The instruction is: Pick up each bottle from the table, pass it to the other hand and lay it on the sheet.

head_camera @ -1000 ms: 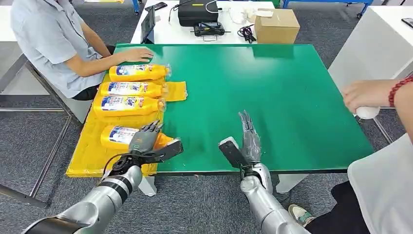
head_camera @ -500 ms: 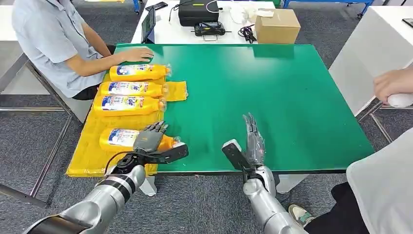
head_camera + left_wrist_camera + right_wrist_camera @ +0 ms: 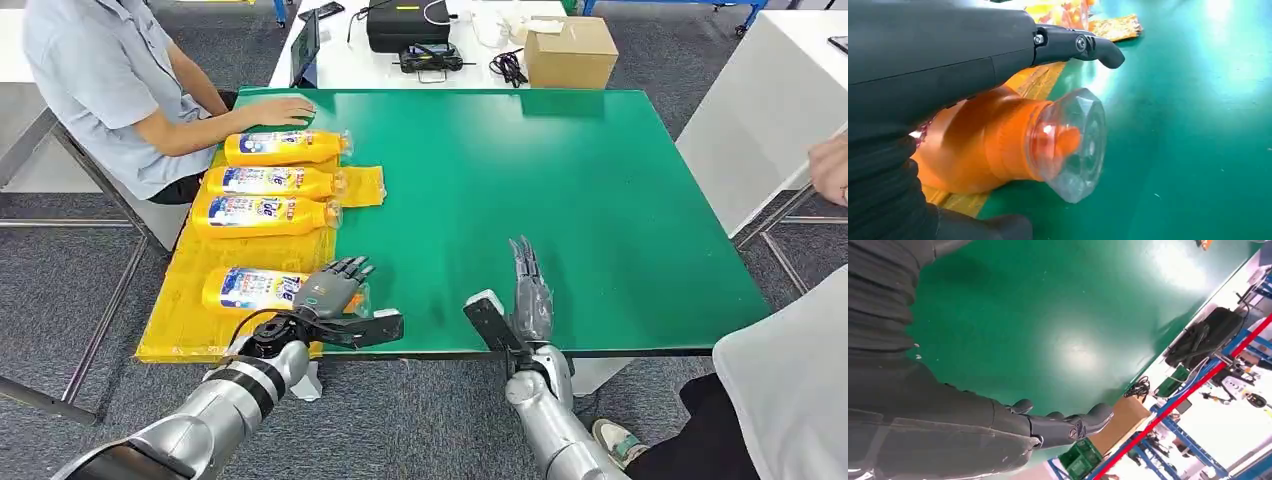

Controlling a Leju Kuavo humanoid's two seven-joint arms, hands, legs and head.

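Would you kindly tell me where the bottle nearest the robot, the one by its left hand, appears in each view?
Head view: the nearest bottle lies on the yellow sheet, beside the left hand.
Left wrist view: its orange neck and clear cap sit mid-picture, close under the hand.
Right wrist view: it is not in this picture.
Shared landmark: the green table.

A person in a light blue shirt (image 3: 95,75) sits at the far left corner of the green worktop (image 3: 560,190), one hand flat on it. Behind it, a white table (image 3: 345,65) carries a brown cardboard box (image 3: 568,52), a black case (image 3: 405,24) and a dark tablet (image 3: 304,50).
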